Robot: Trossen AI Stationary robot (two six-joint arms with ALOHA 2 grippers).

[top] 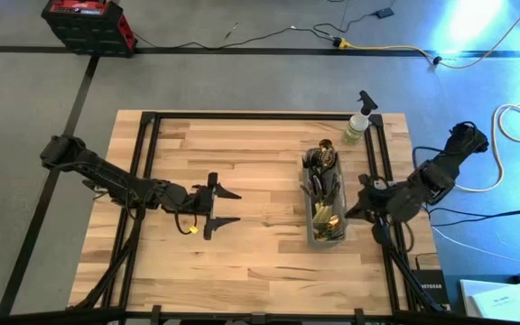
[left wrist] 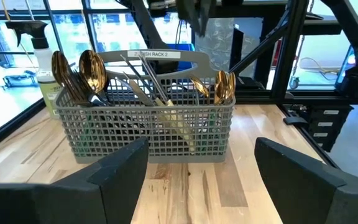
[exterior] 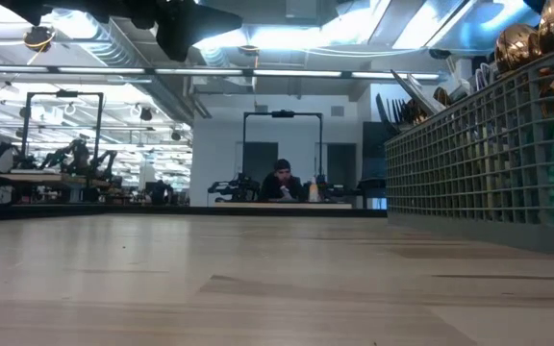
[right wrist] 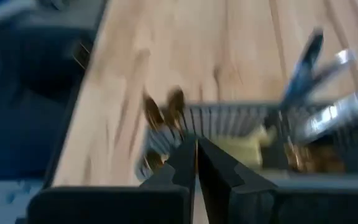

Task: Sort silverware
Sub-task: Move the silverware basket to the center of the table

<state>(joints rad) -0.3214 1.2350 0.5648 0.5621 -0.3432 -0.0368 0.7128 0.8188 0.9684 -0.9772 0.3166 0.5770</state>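
Silverware [top: 325, 194] stands heads-up, all inside grey mesh caddy [top: 312, 236]. Right gripper [top: 361, 202] just beside caddy, nearer arm, jaws shut, empty. Left gripper [top: 228, 207] well apart, jaws wide.

Pale wooden table [top: 242, 181], smooth and matt. Beyond the left gripper's matt black fingers [left wrist: 114, 171], a grey plastic mesh caddy [left wrist: 148, 127] holds glossy gold metal silverware [left wrist: 92, 68] (mirror-bright bowls).

Two dark jointed arms, black claws, left claw [top: 227, 207] with a small yellow tag.
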